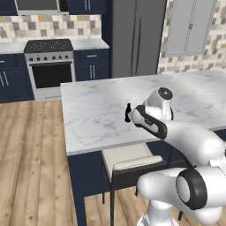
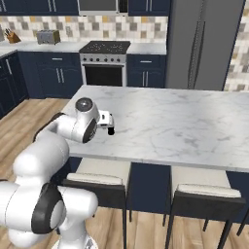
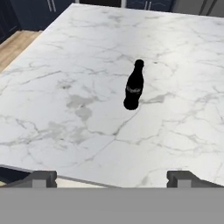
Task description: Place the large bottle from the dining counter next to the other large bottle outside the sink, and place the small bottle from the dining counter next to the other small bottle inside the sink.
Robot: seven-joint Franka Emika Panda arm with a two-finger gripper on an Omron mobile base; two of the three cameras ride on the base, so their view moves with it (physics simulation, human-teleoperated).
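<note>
The small bottle (image 3: pixel 134 87) is dark with a dark label. It stands upright on the white marble dining counter (image 3: pixel 61 92), a little right of centre in the hand view. My gripper (image 3: pixel 112 179) hangs above the counter's near edge, a good stretch short of the bottle. Its jaws are open wide with nothing between them. From the left base view the bottle (image 1: pixel 128 113) peeks out just left of my forearm, near the left part of the counter (image 1: pixel 92 110). The sink and the other bottles are out of view.
Two cushioned stools (image 2: pixel 97 177) (image 2: pixel 206 190) are tucked under the counter's front edge. Wood floor (image 1: pixel 31 154) lies to the counter's left. A stove (image 1: pixel 48 66) and a tall grey fridge (image 1: pixel 134 35) stand along the back wall.
</note>
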